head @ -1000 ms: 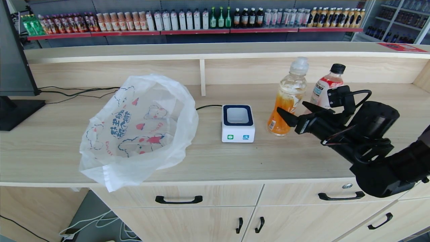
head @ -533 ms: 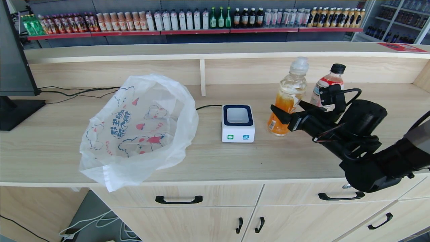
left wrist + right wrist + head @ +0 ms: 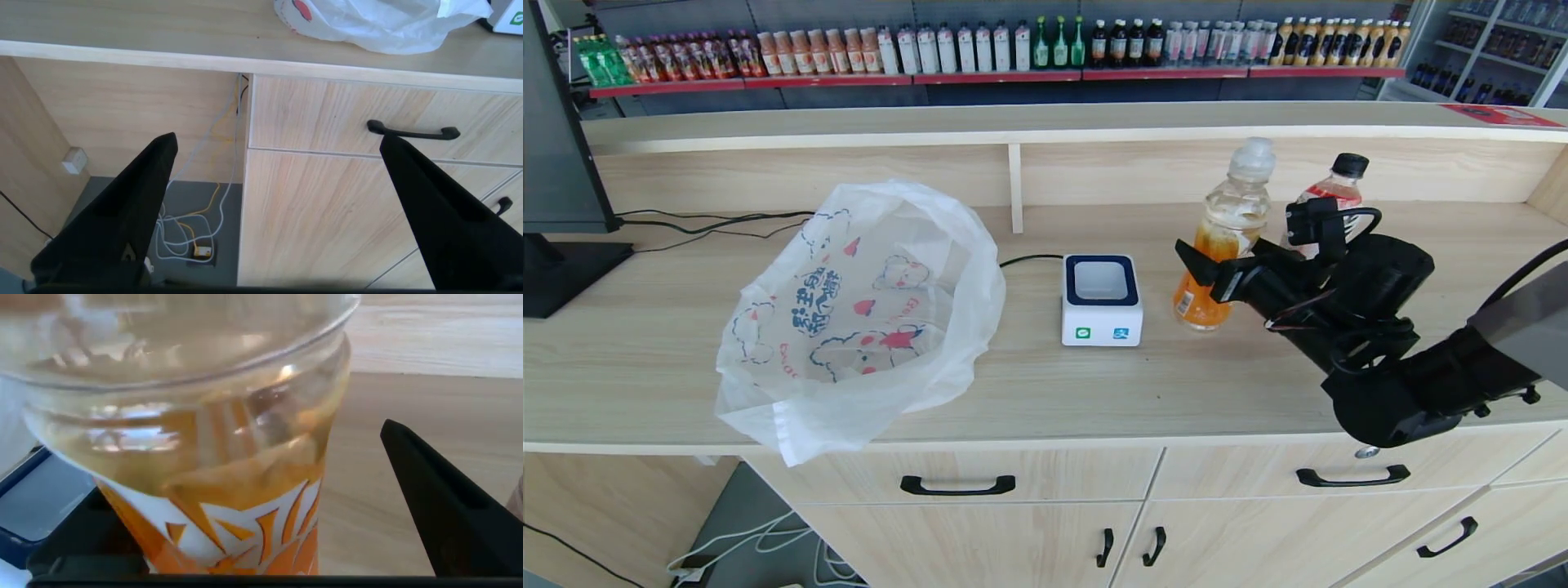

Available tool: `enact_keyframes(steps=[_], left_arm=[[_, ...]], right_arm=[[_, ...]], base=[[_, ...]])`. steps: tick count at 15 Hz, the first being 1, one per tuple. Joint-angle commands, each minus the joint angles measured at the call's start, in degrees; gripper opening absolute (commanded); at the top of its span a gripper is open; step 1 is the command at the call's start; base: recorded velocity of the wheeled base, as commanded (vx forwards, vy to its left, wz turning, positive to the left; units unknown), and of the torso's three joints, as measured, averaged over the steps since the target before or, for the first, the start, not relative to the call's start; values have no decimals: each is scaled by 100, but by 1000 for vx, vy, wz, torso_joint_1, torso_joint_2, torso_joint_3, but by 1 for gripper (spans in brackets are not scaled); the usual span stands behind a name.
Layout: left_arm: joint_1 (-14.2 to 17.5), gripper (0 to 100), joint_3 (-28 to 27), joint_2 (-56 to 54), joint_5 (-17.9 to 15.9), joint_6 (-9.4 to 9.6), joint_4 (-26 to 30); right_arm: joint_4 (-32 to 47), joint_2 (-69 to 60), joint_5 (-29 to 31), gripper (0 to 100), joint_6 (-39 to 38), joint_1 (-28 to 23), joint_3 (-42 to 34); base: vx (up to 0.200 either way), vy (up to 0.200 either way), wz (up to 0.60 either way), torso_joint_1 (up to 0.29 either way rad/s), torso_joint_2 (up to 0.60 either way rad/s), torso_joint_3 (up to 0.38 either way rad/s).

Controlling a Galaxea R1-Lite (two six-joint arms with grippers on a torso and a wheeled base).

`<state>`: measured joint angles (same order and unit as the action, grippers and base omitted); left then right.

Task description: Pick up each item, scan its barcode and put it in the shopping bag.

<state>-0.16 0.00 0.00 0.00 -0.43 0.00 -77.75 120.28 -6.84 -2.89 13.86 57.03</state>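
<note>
- At the checkout counter (image 3: 1029,392), our right gripper (image 3: 1221,249) sits level with the orange drink bottle (image 3: 1230,211), which stands upright just to the right of the barcode scanner (image 3: 1101,300).
- Its fingers (image 3: 445,510) are spread, one on each side of the bottle's lower body. The wrist camera shows the bottle between them, but we cannot tell whether either pad is touching it.
- We judge the step in hand to be the first pick-up. Both bottles stand on the counter, well apart from the shopping bag (image 3: 866,310), which lies open at the counter's left.
- The black-capped bottle (image 3: 1343,175) stands behind the arm, near the orange one.
- Our left gripper (image 3: 276,143) hangs low before the drawers (image 3: 327,114) under the counter, fingers wide apart and holding nothing.
- As we read it, the next move is to close squarely on the bottle and lift it straight up without knocking its neighbour. The label's barcode then has to be turned toward the scanner's window.
</note>
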Motion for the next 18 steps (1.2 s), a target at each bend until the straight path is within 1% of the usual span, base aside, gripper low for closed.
enact_keyframes(steps=[1,3,5,12,13,18], left_arm=[[-2,100,0,0,0,-1,0],[-2,100,0,0,0,-1,0],[-2,100,0,0,0,-1,0],[-2,100,0,0,0,-1,0],[-2,100,0,0,0,-1,0],[-2,100,0,0,0,-1,0]], right_arm=[[14,127,218,100,-1,82,160],[23,136,534,100,-1,214,151],[32,127,710,100,-1,266,160],[32,127,798,100,-1,504,107],[32,127,798,0,-1,521,116],[-3,-119,798,0,-54,530,-157]], base=[[0,0,0,0,0,0],[0,0,0,0,0,0],[0,0,0,0,0,0],[0,0,0,0,0,0],[0,0,0,0,0,0],[0,0,0,0,0,0]])
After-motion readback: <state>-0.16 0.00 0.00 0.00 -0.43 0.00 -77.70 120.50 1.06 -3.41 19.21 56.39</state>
